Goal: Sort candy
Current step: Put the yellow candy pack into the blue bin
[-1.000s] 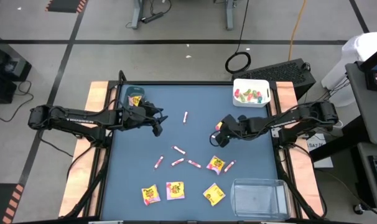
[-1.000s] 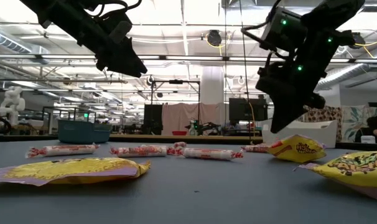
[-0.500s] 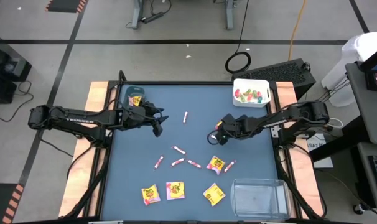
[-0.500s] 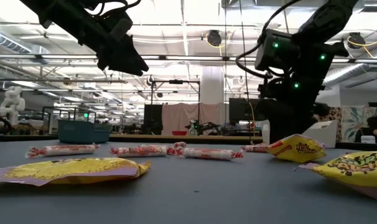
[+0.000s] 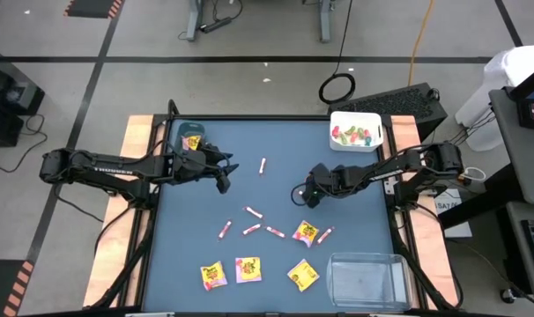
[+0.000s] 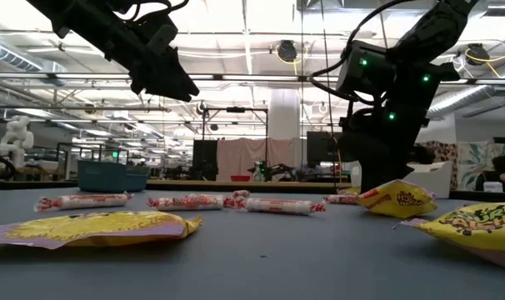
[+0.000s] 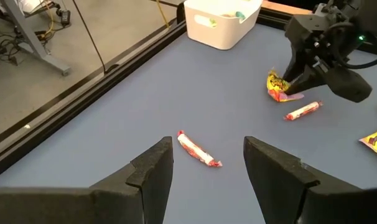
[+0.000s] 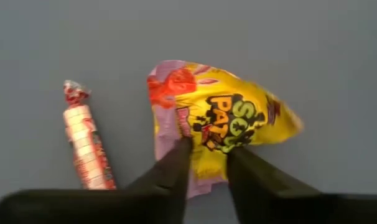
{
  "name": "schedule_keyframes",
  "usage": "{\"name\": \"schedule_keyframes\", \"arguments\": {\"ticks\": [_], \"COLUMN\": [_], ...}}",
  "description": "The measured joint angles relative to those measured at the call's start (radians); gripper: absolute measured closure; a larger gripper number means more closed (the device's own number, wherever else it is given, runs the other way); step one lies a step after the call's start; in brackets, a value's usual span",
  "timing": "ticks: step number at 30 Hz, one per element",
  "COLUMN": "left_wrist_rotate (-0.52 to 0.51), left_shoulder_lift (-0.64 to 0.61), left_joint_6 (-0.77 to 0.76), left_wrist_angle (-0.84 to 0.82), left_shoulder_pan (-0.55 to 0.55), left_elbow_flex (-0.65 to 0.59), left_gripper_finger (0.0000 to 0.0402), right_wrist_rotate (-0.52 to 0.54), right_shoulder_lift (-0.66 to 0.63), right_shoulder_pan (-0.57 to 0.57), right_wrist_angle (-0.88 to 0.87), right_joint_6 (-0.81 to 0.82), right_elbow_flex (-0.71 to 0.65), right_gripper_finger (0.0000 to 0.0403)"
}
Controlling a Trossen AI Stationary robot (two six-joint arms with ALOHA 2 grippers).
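1. Change observed: a second ago the right hand [image 5: 300, 191] stood raised clear of the counter [image 5: 276, 141]. It has since come down to the surface, its tip shifting slightly farther from the white bin [image 5: 356, 130].
2. Present state, right hand: narrowly spread, with its tips straddling the near edge of a yellow packet [image 8: 226, 118]. The packet lies flat on the counter and is not seen to be pinched.
3. Location of the item: the packet sits well away from the white bin, toward the counter's middle. A pink-white stick [image 8: 86, 140] lies just beside it, apart from it.
4. Left hand [image 5: 223, 180]: spread and unchanged over the interval. It hovers farther still from the white bin, short of a second stick [image 7: 198, 149].
5. Meaning for the task, as a judgement: the descent reads as a pick attempt on the packet, with the closing not yet complete.
6. Outstanding work: several packets and sticks lie scattered on the side of the counter away from the white bin, near the clear bin [image 5: 366, 280]. Sorting is far from finished.
7. Risk: the grip bears only on the packet's edge, so it may slip.
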Motion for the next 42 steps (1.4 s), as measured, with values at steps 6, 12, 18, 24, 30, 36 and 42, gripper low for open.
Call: {"name": "schedule_keyframes", "arguments": {"ticks": [6,12,18,24,30,36,42], "left_wrist_rotate": [0.000,0.000,0.062,0.134,0.134,0.133,0.155], "left_shoulder_lift": [0.000,0.000,0.020,0.137,0.276,0.412,0.490], "left_joint_6": [0.000,0.000,0.002,0.027,0.055,0.054,0.072], "left_wrist_angle": [-0.001,0.003,0.060,0.287,0.510,0.758,0.863], "left_shoulder_pan": [0.000,0.000,-0.001,-0.037,-0.078,-0.079,-0.069], "left_elbow_flex": [0.000,0.000,0.000,0.000,0.000,0.000,0.001], "left_gripper_finger": [0.0201,0.0201,0.0201,0.0201,0.0201,0.0171,0.0086], "right_wrist_rotate": [-0.015,-0.055,-0.041,-0.030,-0.027,0.038,0.060], "right_shoulder_lift": [-0.019,-0.076,-0.123,-0.136,-0.136,-0.136,-0.136], "right_shoulder_pan": [0.006,0.016,0.036,0.048,0.054,0.061,0.062], "right_wrist_angle": [0.030,0.038,0.046,0.139,0.291,0.431,0.533], "right_joint_6": [-0.034,-0.058,-0.089,-0.172,-0.256,-0.340,-0.408], "right_elbow_flex": [-0.004,0.009,0.037,0.070,0.074,0.074,0.074], "right_gripper_finger": [0.0392,0.0400,0.0402,0.0403,0.0403,0.0402,0.0402]}}
